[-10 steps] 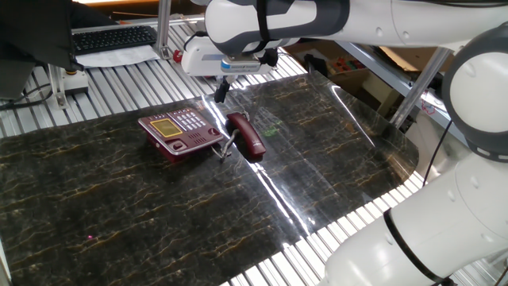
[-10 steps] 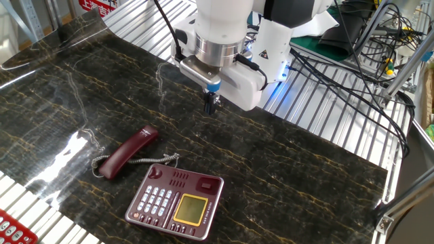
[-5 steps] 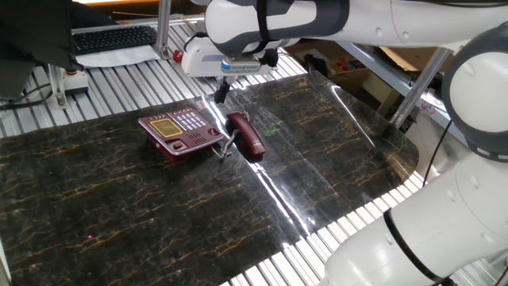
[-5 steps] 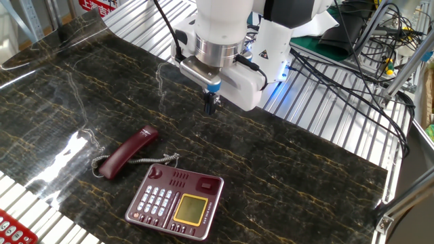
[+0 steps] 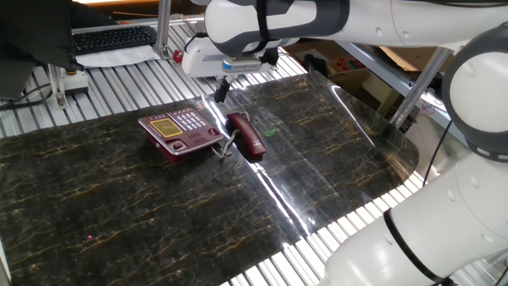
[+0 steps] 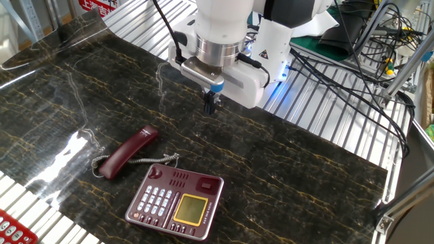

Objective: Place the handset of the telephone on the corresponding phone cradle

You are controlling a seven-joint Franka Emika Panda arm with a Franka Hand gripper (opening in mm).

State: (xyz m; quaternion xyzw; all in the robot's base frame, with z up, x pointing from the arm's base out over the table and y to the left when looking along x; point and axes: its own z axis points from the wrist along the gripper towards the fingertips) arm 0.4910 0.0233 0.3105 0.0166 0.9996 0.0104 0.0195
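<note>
We are seeing gripper point(image 6: 210, 105) hovering above marble top point(image 6: 319, 169), fingers pressed together, empty. Handset point(image 6: 127, 152) lying off cradle just beside telephone point(image 6: 178, 200), coiled cord point(image 6: 152, 160) between; open surface lying around both.

Dark marbled tabletop point(image 5: 159, 206), ribbed metal bench point(image 6: 325, 115), black keyboard point(image 5: 115, 37), tangled cables point(image 6: 380, 34)
</note>
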